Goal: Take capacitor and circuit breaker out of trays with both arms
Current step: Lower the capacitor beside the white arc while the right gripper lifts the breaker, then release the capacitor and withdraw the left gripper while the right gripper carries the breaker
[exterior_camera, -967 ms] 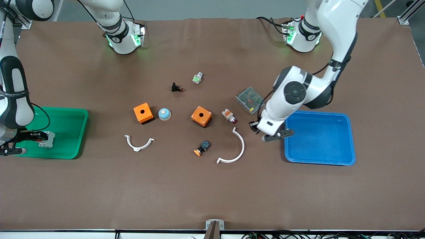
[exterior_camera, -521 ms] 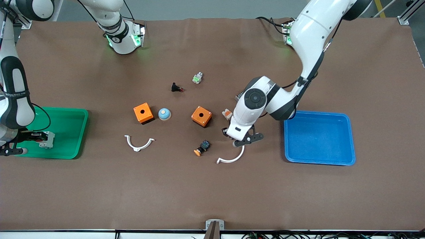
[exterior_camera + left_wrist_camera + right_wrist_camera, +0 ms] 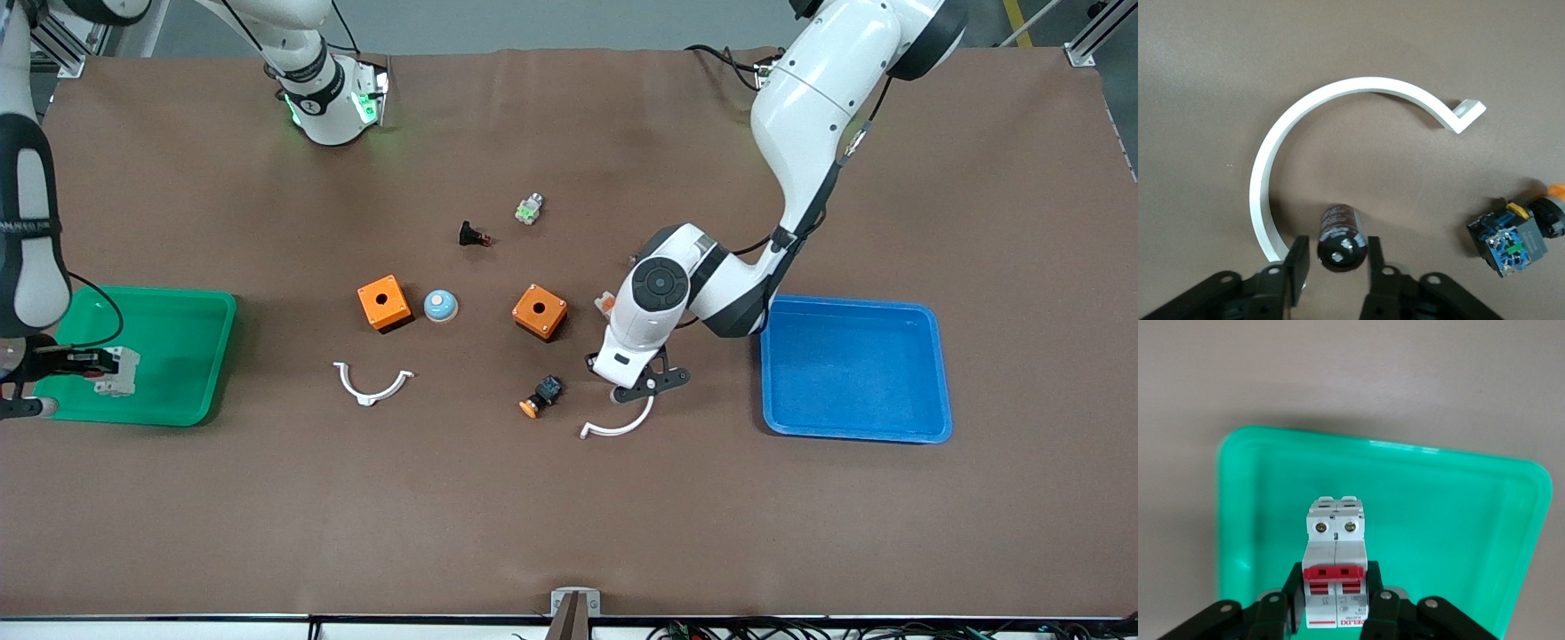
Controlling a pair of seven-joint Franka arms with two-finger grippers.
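The capacitor (image 3: 1338,230), a small black cylinder with a silver end, lies on the table inside a white curved clip (image 3: 1271,173). My left gripper (image 3: 1337,253) is open, with one finger on each side of the capacitor and a gap at both. In the front view the left gripper (image 3: 637,388) is low over that clip (image 3: 618,427) and hides the capacitor. My right gripper (image 3: 1336,581) is shut on the white-grey breaker (image 3: 1336,533) with red levers and holds it over the green tray (image 3: 1438,520). The front view shows the breaker (image 3: 118,372) at the tray (image 3: 182,356).
A blue tray (image 3: 853,369) sits toward the left arm's end. On the table are two orange boxes (image 3: 384,303) (image 3: 540,311), a blue dome (image 3: 440,306), a second white clip (image 3: 372,384), a push button (image 3: 540,396) (image 3: 1515,243), and small parts (image 3: 473,236) (image 3: 529,209).
My left arm swung from the blue tray's edge to the white clip and came down with the capacitor. My right gripper closed on the breaker and lifted it from the green tray.
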